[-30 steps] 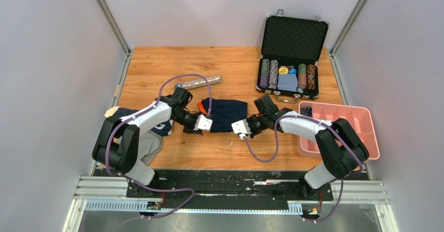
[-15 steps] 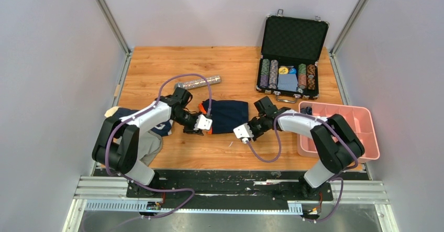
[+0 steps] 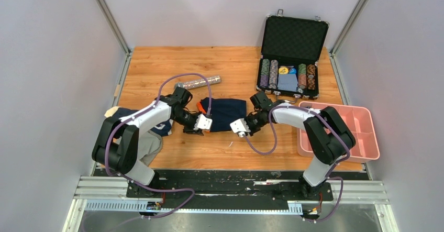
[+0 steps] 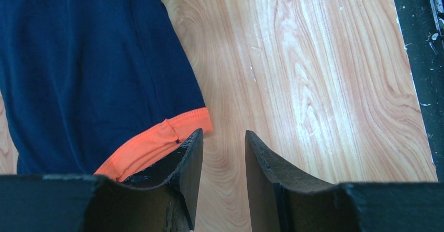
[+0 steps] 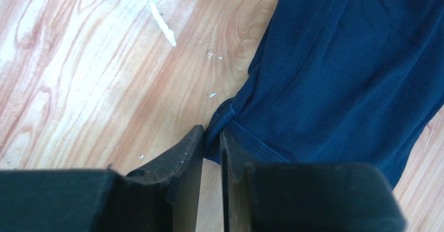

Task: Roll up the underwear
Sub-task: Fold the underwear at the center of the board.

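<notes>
The plain navy underwear point(image 3: 226, 114) lies flat mid-table, its orange band point(image 3: 203, 107) at the left end. My left gripper point(image 3: 202, 129) is open at its near left corner. In the left wrist view point(image 4: 224, 133) only wood lies between the fingers, and the orange band point(image 4: 157, 145) lies below the left finger point(image 4: 188, 158). My right gripper point(image 3: 242, 129) is closing on the near right corner, and the right wrist view point(image 5: 212, 132) shows navy cloth point(image 5: 335, 69) between the fingers. The striped underwear point(image 3: 163, 128) lies at the left, mostly hidden under my left arm.
A flat grey cloth point(image 3: 149, 147) lies near the left arm's base. A glittery silver tube point(image 3: 201, 80) lies behind the underwear. An open black case of poker chips point(image 3: 291, 72) stands at the back right. A pink divided tray point(image 3: 361, 132) sits at the right.
My right gripper has come down a little at the underwear's near right corner and is now closing on it. The left gripper has hardly moved.
</notes>
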{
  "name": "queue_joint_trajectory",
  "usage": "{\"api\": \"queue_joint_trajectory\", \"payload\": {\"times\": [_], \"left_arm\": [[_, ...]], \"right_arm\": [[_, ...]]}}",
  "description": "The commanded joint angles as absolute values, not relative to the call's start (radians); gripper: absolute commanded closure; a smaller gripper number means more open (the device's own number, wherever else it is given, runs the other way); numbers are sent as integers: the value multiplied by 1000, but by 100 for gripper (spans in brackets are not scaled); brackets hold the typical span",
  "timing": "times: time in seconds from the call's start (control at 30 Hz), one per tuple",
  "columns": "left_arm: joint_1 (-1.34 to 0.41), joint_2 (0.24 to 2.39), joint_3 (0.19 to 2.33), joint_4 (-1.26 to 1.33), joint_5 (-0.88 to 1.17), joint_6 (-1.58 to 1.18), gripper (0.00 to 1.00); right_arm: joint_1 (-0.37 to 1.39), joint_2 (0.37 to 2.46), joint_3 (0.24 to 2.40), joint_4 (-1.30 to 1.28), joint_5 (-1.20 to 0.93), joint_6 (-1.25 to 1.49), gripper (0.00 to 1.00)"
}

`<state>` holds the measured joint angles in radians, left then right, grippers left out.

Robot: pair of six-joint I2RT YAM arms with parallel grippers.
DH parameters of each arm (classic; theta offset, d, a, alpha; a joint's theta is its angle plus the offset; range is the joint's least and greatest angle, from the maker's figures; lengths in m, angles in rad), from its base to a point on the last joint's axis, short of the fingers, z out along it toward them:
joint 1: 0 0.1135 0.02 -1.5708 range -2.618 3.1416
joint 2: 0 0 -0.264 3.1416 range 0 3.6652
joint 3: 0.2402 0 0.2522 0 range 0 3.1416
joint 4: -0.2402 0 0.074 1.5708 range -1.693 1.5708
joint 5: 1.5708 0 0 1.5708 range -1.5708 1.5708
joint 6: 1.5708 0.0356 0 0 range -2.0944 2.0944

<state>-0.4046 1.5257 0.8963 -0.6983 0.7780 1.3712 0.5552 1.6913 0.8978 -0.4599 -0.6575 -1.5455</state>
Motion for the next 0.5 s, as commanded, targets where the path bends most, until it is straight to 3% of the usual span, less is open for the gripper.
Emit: {"api": "queue_joint_trajectory", "payload": {"times": [0.0,0.2,0.47], "left_arm": [[-407,1498,940,-721,815,1381,57],[-407,1489,909,-709,802,1423,57],[-417,1309,655,-341,799,1483,46]], "right_arm": [[561,1796,905,-569,-572,-1535,85],[553,1819,935,-565,-555,-1472,100],[507,1822,1125,-809,-790,-1350,100]]}}
